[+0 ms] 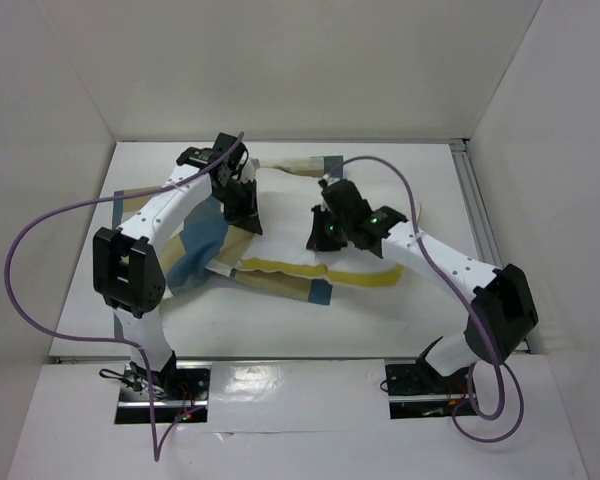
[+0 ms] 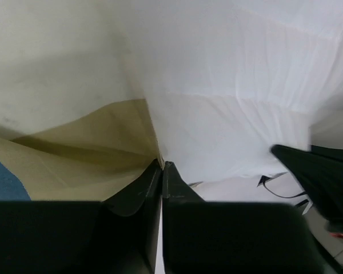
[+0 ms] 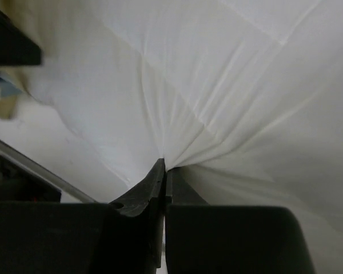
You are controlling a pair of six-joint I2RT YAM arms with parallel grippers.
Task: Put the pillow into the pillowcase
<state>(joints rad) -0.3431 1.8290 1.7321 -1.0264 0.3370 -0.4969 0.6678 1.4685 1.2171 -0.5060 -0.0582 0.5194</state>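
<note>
The white pillow lies mid-table, its yellow piped band along the near side. The blue, tan and cream checked pillowcase spreads to its left and under its front edge. My left gripper stands at the pillow's left end. In the left wrist view it is shut on the tan edge of the pillowcase, with the pillow right beside it. My right gripper sits on the pillow's middle. It is shut on a pinch of white pillow fabric, with creases fanning from the tips.
White walls enclose the table on three sides. A metal rail runs along the right edge. Purple cables loop off both arms, on the left beyond the table edge. Bare white tabletop lies between the pillow and the arm bases.
</note>
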